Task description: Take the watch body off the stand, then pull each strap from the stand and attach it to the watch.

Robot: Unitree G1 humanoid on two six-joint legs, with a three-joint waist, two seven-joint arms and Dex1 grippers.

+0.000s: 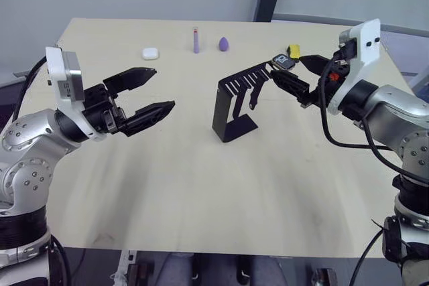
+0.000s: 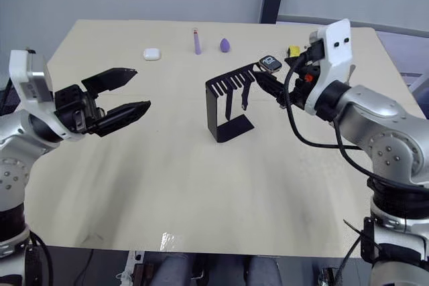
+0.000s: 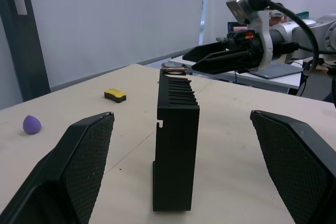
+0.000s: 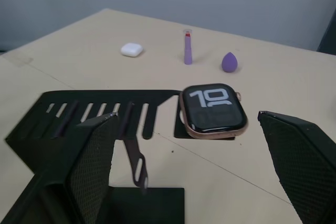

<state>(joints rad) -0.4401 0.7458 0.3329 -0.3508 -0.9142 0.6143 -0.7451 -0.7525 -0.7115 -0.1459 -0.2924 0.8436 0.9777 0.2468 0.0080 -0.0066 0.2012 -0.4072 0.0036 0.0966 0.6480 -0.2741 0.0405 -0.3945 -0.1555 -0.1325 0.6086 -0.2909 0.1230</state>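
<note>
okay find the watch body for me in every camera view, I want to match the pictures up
Left eye view: watch body on the stand's far end, by the right gripper.
Right eye view: same spot, at the top arm's tip.
Left wrist view: seen edge-on atop the stand.
Right wrist view: centre, screen up.
Shared landmark: the stand's comb slots.

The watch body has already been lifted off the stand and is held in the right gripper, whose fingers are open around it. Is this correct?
Not quite. The watch body sits on the end of the stand, as the right wrist view shows. The right gripper is open beside it and holds nothing.
</note>
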